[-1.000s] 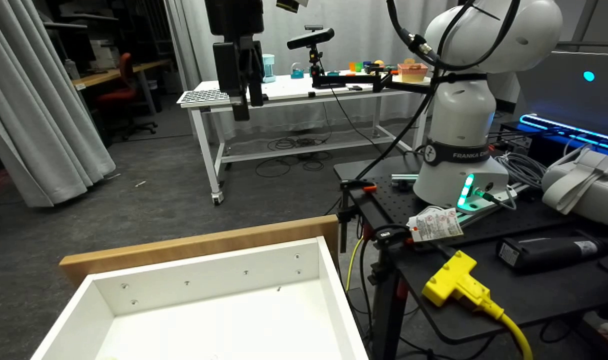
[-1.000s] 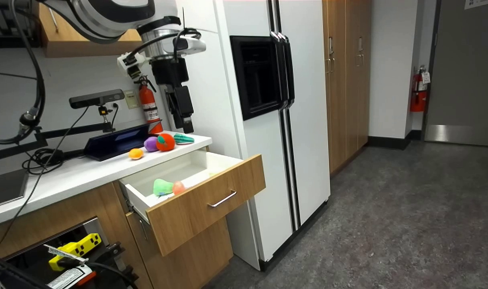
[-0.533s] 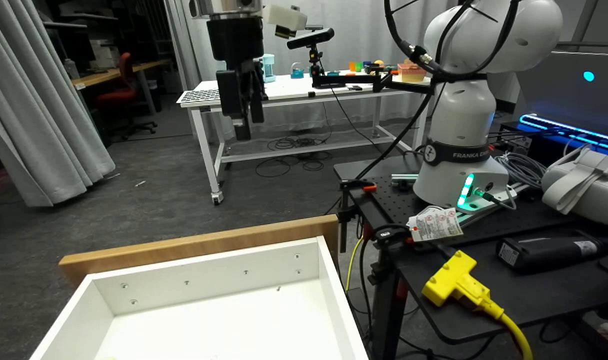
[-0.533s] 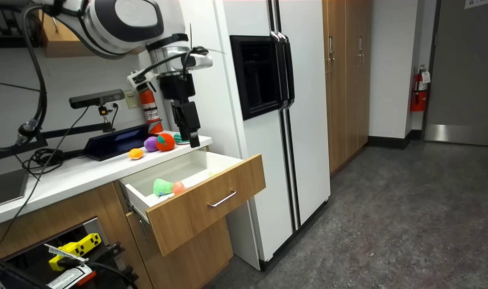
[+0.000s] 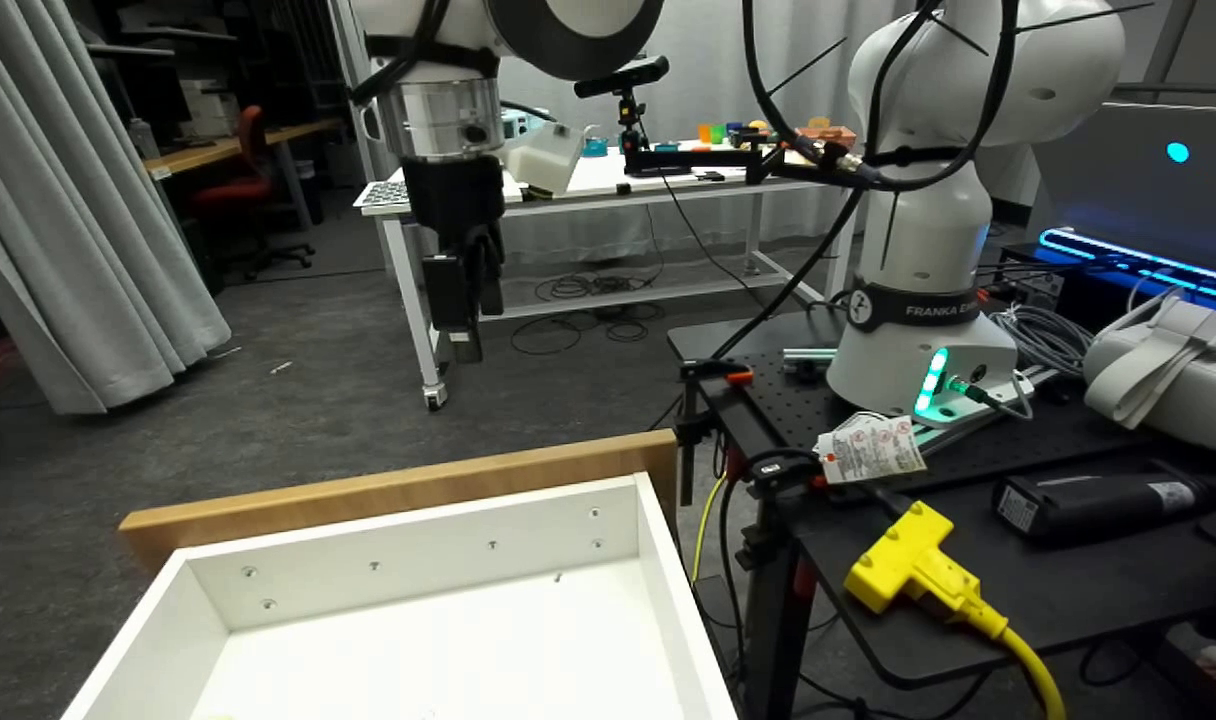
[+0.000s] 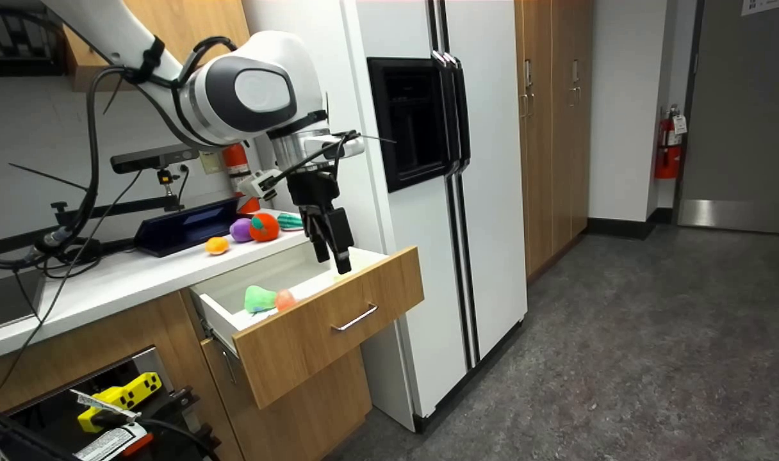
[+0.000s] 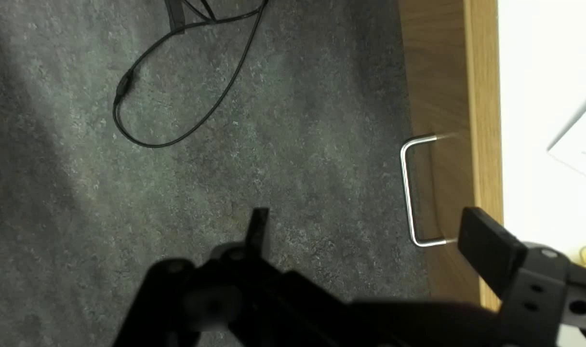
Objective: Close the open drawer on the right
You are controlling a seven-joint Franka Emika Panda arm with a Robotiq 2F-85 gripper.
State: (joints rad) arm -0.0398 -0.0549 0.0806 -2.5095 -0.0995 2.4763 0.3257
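Note:
The drawer is pulled out. In an exterior view its tan wooden front panel (image 6: pixel 312 333) has a metal handle (image 6: pixel 355 318); its white inner wall (image 5: pixel 418 540) shows from behind in an exterior view. My gripper (image 5: pixel 478 325) hangs pointing down, above and beyond the front panel, apart from it. In an exterior view the gripper (image 6: pixel 334 259) appears over the panel's top edge. In the wrist view the gripper (image 7: pixel 366 219) is open and empty. One of its fingers (image 7: pixel 490 250) overlaps the panel's top edge (image 7: pixel 483 96); the other is over the floor. The handle (image 7: pixel 406 188) shows between them.
Green (image 6: pixel 260 299) and orange (image 6: pixel 285 299) items lie in the drawer. A white counter (image 6: pixel 139 282) behind it holds several toys and a dark tray (image 6: pixel 188 227). A fridge (image 6: pixel 492 224) stands beside it. A black table (image 5: pixel 968 580) with a yellow plug (image 5: pixel 903 560) is near the drawer's side.
My gripper has come down a long way; in an exterior view it has also moved right, toward the front panel. The drawer has not moved.

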